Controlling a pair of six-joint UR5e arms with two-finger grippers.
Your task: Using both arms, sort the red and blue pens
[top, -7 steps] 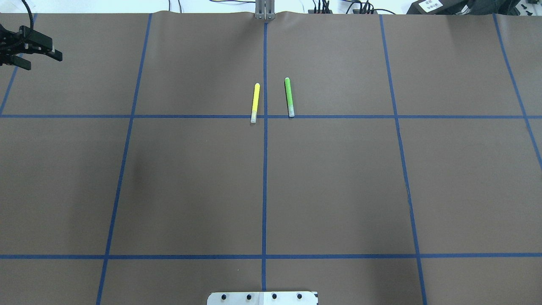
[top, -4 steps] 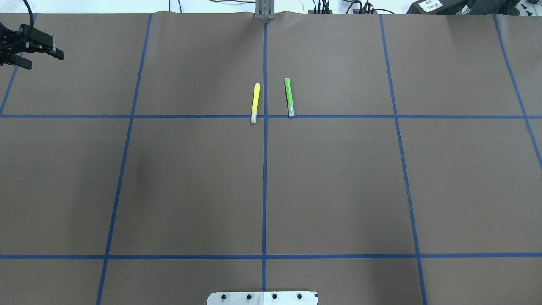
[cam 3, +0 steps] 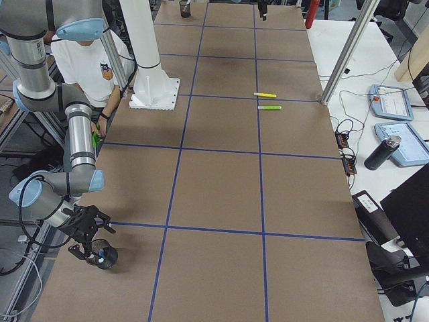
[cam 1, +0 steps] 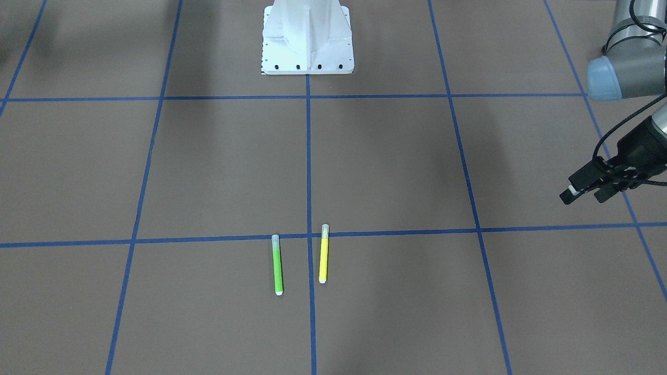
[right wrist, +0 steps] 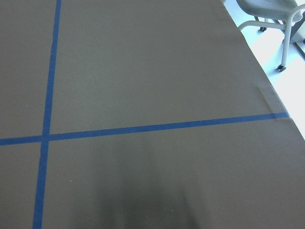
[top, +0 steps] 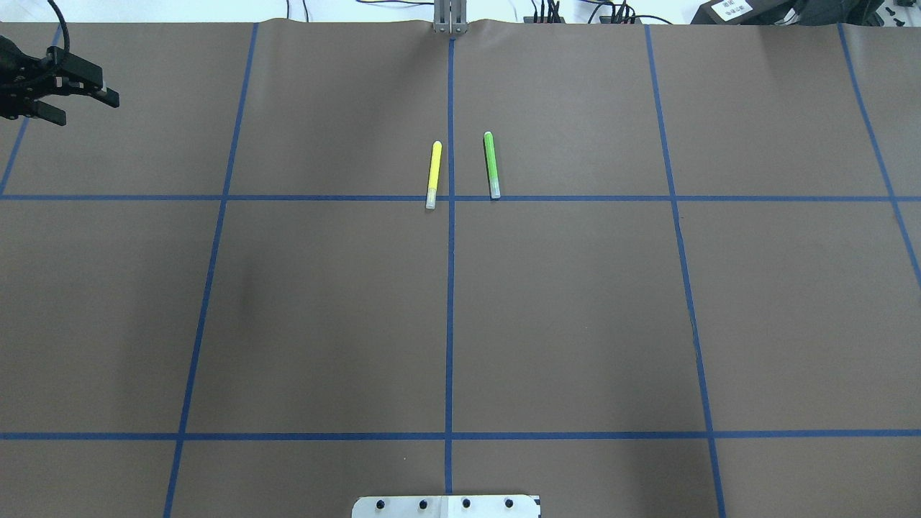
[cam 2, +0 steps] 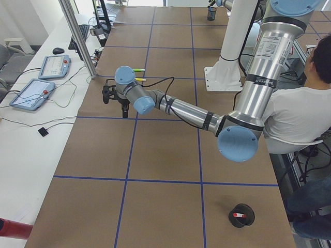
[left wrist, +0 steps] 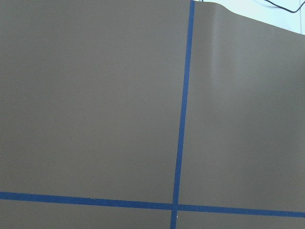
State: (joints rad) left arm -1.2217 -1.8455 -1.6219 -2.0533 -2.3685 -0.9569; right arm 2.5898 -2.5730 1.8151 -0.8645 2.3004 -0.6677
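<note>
The red pen (cam 2: 238, 214), white with a red end, lies inside a black cup (cam 2: 241, 222) near the table's left end in the exterior left view. I cannot make out the blue pen in any view. My left gripper (top: 90, 108) hovers over the far left of the brown table, open and empty; it also shows from the front (cam 1: 582, 198). My right gripper (cam 3: 87, 243) appears mainly in the exterior right view, right above a second black cup (cam 3: 105, 257). It is open.
A yellow pen (top: 434, 175) and a green pen (top: 491, 165) lie side by side at the table's middle, far side. The white pedestal (cam 1: 307, 36) stands at the near edge. A seated person (cam 2: 302, 103) is beside the robot. Tablets and cables sit past the far edge.
My left gripper has shifted a little to the right, toward the table's middle. The yellow and green pens have not moved.
</note>
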